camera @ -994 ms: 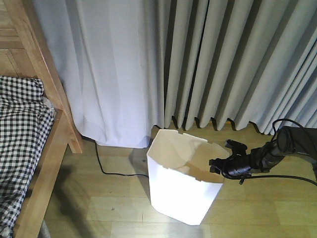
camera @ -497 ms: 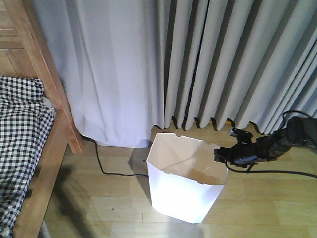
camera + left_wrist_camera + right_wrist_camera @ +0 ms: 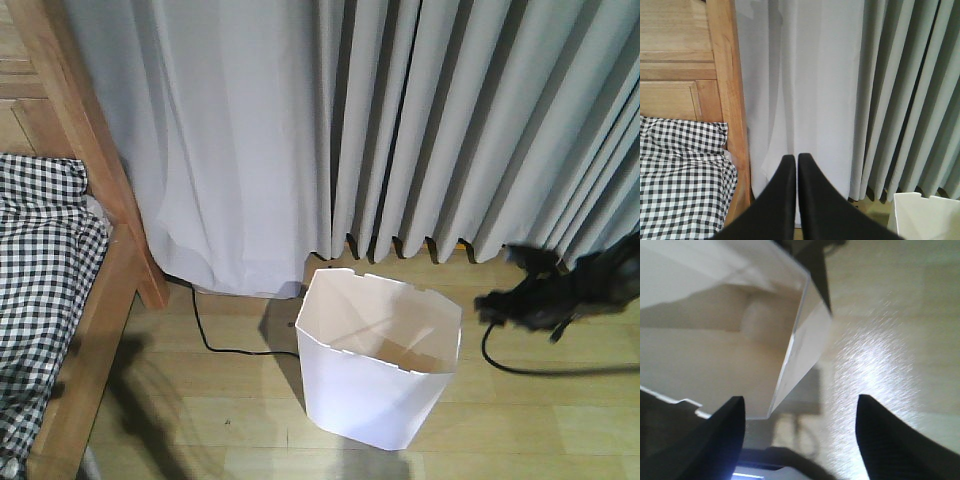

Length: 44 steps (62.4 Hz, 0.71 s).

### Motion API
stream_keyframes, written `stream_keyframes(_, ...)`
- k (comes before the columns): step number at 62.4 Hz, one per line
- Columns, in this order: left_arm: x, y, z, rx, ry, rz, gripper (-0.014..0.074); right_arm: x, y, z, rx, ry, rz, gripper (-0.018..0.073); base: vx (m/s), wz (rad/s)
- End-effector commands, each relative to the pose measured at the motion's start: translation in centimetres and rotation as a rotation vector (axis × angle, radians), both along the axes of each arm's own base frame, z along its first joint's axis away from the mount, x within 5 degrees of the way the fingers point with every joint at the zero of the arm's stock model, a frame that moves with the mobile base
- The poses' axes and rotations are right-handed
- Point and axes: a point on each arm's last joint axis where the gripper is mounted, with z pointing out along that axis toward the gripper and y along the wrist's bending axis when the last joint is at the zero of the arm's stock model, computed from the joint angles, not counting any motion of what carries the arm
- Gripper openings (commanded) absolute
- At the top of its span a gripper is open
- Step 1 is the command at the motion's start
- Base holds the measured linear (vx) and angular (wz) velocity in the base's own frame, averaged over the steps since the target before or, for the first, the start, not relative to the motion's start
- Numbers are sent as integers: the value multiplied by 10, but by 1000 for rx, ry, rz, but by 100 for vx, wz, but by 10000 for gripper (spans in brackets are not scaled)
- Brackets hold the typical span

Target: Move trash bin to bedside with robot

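- The bin [image 3: 378, 365] stands upright on the wooden floor [image 3: 230, 400], just in front of the grey curtains [image 3: 450, 130] and well apart from the bed [image 3: 60, 300] at the left edge of the front view.
- Its rim is angular with small notches; the cream inside is lit and nothing can be made out in it.
- The right arm [image 3: 590, 285] reaches in low from the right side of the front view, roughly level with the bin's rim and pointing toward it. It is blurred.
- The right gripper [image 3: 497, 303] sits just beside the bin's right edge, apart from it, with a gap of floor showing between them.
- In the right wrist view the right gripper [image 3: 800, 432] has its two dark fingers [image 3: 720, 440] spread wide, with nothing between them but floor and the bin's corner [image 3: 790, 360] farther off. It holds nothing.
- A black cable [image 3: 520, 365] hangs in a loop under the right arm.
- Another thin black cord [image 3: 215, 340] runs along the floor from the bedpost [image 3: 110, 170] side toward the bin.
- The left gripper [image 3: 792, 162] points level toward a pale curtain panel [image 3: 805, 75], its fingers pressed together with only a thin slit between them, gripping nothing.
- In the left wrist view the check bedding [image 3: 680, 175] and wooden headboard [image 3: 685, 65] lie to the left, and a corner of the bin [image 3: 925, 217] shows at the lower right.
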Motion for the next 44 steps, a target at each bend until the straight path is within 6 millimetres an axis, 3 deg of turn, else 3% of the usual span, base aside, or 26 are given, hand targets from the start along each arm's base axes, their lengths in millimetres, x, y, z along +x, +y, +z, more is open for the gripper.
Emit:
stream_keyframes(1,1,0,-3,-14,-53,-4,-6,6,-3,67,-45,-132,12,447,0,0)
stream_keyframes(16,1,0,-3,-14,-53,-4,-6,-28,-2,197,-213,-384,62,447,0,0)
stream_keyframes(27,1,0,-3,-14,-53,-4,-6,-77,4,289,-356,-639,62,447,0,0)
stream_keyframes(36,1,0,-3,-14,-53,-4,-6,-128,15,337,-401,-833,41,447,0,0)
stream_keyframes(44,1,0,-3,-14,-53,-4,-6,-175,27,358,-429,-976,31,447,0,0)
